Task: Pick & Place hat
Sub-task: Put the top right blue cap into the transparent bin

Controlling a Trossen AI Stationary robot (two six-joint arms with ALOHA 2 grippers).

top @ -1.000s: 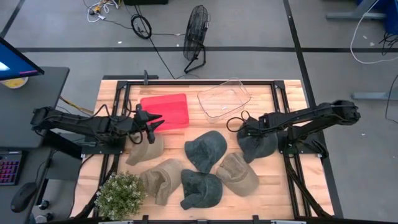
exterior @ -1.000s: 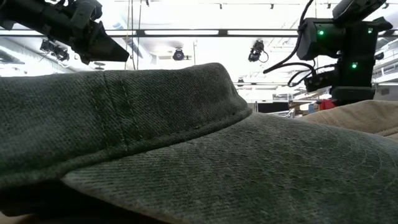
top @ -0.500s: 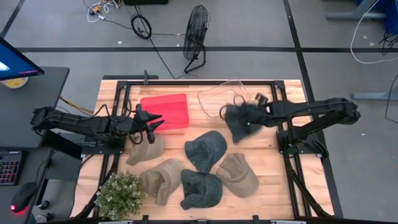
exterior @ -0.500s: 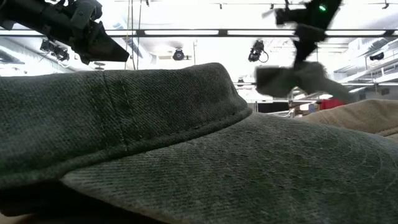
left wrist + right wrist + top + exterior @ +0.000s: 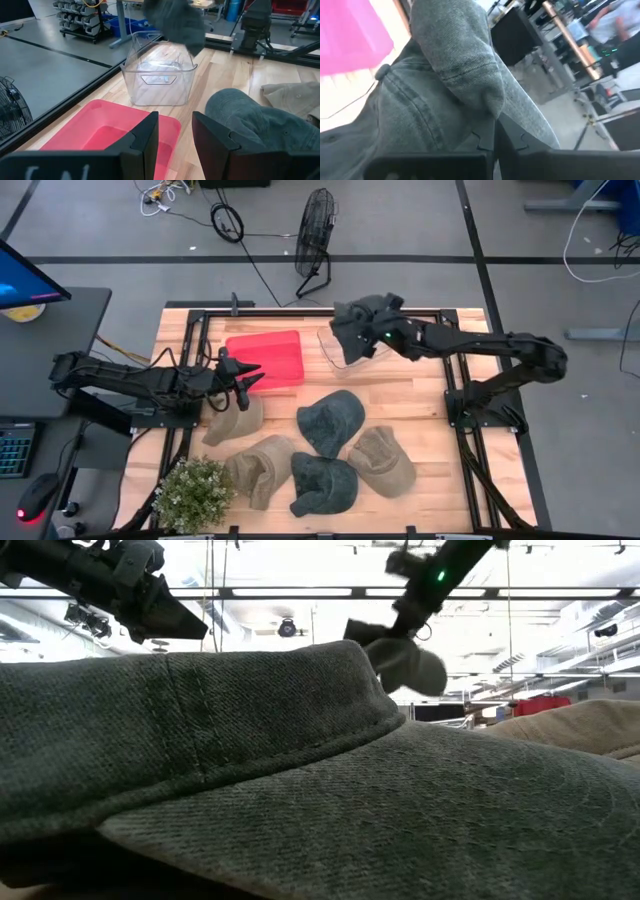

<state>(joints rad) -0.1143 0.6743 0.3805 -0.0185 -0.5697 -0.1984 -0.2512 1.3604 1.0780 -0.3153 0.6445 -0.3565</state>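
Note:
My right gripper is shut on a dark grey hat and carries it in the air above the clear plastic bin at the table's far edge. In the low view this hat hangs under the right gripper. The right wrist view is filled by the grey hat. My left gripper waits open by the red bin, above a tan hat. Its fingers point toward the clear bin. My right gripper pinches a bunched fold of the hat's cloth between its two shut fingers. The hat is lifted clear of the table and droops below the fingers, crumpled and slack. Which part of the hat the fold belongs to is hidden by the cloth itself.
Several hats lie on the table's near half: two dark grey ones and three tan ones. A potted plant stands at the near left corner. A dark hat fills the low view.
My right gripper has raised the dark grey hat off the table's right side. It has swung the hat toward the far edge and to the left, until it hangs over the clear bin. The hat went from lying on the wood to lifted clear.

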